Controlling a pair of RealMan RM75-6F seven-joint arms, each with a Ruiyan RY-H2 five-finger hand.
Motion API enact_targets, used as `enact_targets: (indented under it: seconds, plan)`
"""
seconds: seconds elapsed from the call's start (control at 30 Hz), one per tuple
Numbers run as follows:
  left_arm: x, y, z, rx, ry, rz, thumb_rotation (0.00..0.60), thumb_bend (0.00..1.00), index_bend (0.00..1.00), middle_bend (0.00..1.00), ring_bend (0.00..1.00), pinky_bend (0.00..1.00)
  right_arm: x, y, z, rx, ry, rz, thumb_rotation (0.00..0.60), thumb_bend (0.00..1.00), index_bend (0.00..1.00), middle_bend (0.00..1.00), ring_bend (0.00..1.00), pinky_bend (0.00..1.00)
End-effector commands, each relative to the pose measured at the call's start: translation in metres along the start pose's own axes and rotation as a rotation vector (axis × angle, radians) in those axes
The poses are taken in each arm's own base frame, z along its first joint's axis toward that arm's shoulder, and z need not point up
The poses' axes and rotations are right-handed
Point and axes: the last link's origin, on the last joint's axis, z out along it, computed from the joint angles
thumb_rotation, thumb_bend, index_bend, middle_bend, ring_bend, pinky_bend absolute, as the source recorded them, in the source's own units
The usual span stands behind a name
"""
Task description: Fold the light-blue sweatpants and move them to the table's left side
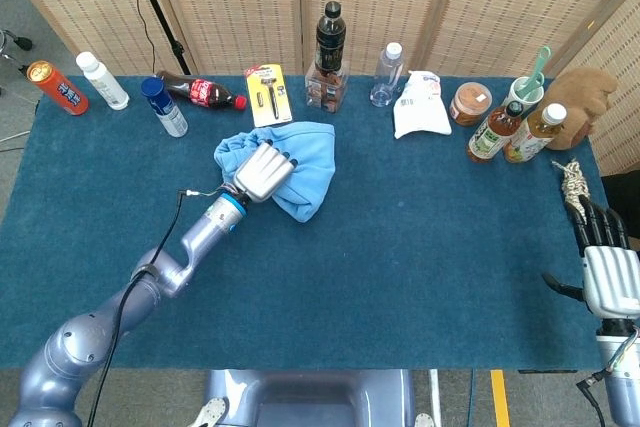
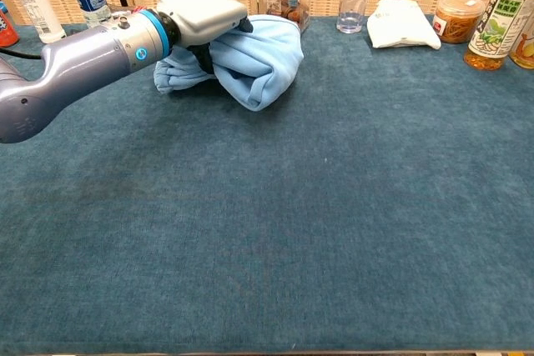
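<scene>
light-blue sweatpants (image 1: 296, 164) bunched, table (image 1: 400, 247) centre-left | left hand (image 1: 262, 171) clutches them, fingers seemingly buried in cloth | right hand (image 1: 607, 265) empty, fingers apart, table's right edge

Top edge, left to right — orange can (image 1: 56, 86), white bottle (image 1: 102, 80), blue-capped bottle (image 1: 163, 106), lying cola bottle (image 1: 202, 91), yellow razor pack (image 1: 268, 93), dark-capped bottle (image 1: 330, 42), clear bottle (image 1: 386, 75), white pouch (image 1: 419, 105), brown-lidded jar (image 1: 469, 103) — brown plush toy (image 1: 579, 93) upper right.

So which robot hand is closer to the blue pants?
Left. The left hand grips the light-blue sweatpants, bunched up near the table's back middle. The right hand holds nothing, fingers apart, past the table's right edge, far from them.
</scene>
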Motion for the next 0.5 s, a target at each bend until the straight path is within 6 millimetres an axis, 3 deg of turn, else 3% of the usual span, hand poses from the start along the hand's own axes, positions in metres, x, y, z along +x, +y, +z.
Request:
enact_targets:
  seconds: [0.03, 0.3, 0.37, 0.5]
  plan:
    - [0.006, -0.011, -0.01, -0.009, 0.043, 0.013, 0.6, 0.75, 0.88, 0.77, 0.78, 0.87, 0.001, -0.001, -0.001, 0.002, 0.001, 0.004, 0.6, 0.0, 0.0, 0.0, 0.0, 0.0]
    - [0.021, -0.054, -0.045, 0.007, 0.107, 0.089, 0.6, 0.74, 0.88, 0.77, 0.78, 0.87, 0.002, -0.005, -0.003, 0.021, -0.002, 0.015, 0.6, 0.0, 0.0, 0.0, 0.0, 0.0]
    - [0.025, -0.074, -0.064, 0.024, 0.123, 0.11, 0.6, 0.74, 0.88, 0.77, 0.78, 0.87, 0.003, -0.007, -0.005, 0.029, 0.0, 0.023, 0.6, 0.0, 0.0, 0.0, 0.0, 0.0]
    - [0.03, -0.094, -0.09, 0.045, 0.129, 0.128, 0.6, 0.74, 0.88, 0.77, 0.78, 0.87, 0.004, -0.009, -0.006, 0.041, -0.002, 0.031, 0.6, 0.0, 0.0, 0.0, 0.0, 0.0]
